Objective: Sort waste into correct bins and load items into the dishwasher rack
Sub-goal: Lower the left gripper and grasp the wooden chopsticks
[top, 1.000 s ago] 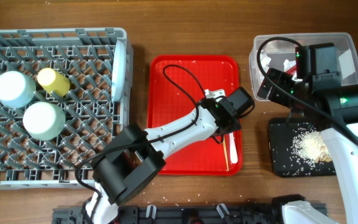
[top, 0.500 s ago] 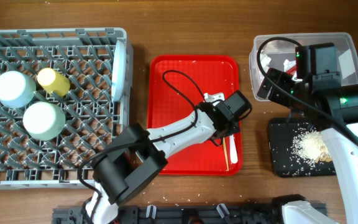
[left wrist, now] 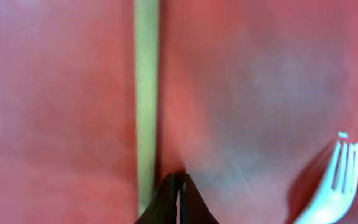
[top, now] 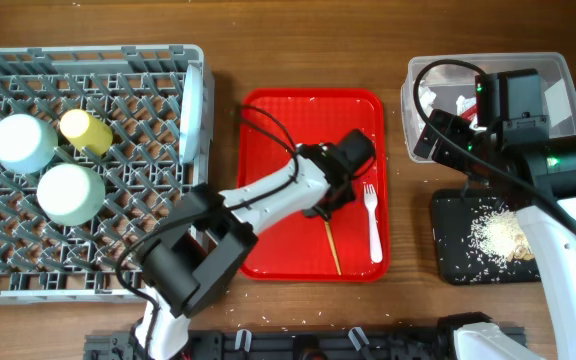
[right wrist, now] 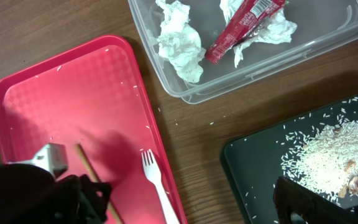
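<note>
Chopstick (left wrist: 146, 93) beside shut empty L gripper (left wrist: 178, 198), fork (top: 371, 218) near; R gripper (top: 436, 138) open, empty

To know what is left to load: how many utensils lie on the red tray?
2: a white plastic fork near the right edge of the red plastic tray, and a thin wooden chopstick just left of it. The left arm hides part of the tray.

Nothing is legible; the red sachet (right wrist: 244, 26) seems to carry white lettering, too blurred to read.
</note>
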`<state>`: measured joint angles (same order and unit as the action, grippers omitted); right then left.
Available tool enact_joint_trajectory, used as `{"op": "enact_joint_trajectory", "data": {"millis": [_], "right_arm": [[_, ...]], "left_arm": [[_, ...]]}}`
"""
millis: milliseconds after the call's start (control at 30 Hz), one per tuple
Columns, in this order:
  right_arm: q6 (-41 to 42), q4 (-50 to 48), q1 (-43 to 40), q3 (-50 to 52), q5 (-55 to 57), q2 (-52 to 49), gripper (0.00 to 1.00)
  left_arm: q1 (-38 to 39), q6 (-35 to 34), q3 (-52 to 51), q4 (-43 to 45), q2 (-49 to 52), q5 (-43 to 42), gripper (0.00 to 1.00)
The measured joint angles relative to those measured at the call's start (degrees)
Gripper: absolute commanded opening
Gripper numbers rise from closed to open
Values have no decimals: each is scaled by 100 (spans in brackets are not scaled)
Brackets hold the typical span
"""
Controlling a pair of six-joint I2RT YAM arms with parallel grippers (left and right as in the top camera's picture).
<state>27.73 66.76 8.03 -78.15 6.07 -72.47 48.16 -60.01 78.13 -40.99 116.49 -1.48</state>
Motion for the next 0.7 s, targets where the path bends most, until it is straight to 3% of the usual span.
{"op": "enact_joint_trajectory", "data": {"millis": [33,67,100,133,167,200,300,367,467,700], "right_arm": [[0,0,0,0,0,0,100],[0,2,0,0,0,0,100],[0,0,0,0,2,0,100],[0,0,0,0,0,0,100],[0,0,0,0,0,0,100],[0,4,0,0,0,0,100],[0,0,0,0,0,0,100],[0,0,0,0,0,0,100],[0,2,0,0,0,0,100],[0,0,0,0,0,0,100]], "left_arm": [[-79,125,-22,-48,-39,-22,7],[-111,190,-39,-111,-92,-42,19],[-140,258,-63,-271,-212,-66,39],[-160,332,-81,-413,-457,-85,47],[-175,380,-81,-525,-636,-98,65],[-212,372,-83,-732,-793,-76,68],[-466,420,-81,-1222,-1032,72,66],[-533,385,-83,-1274,-1016,120,57],[-461,168,-83,-1139,-846,149,47],[-4,-17,-92,-544,-162,389,36]]}}
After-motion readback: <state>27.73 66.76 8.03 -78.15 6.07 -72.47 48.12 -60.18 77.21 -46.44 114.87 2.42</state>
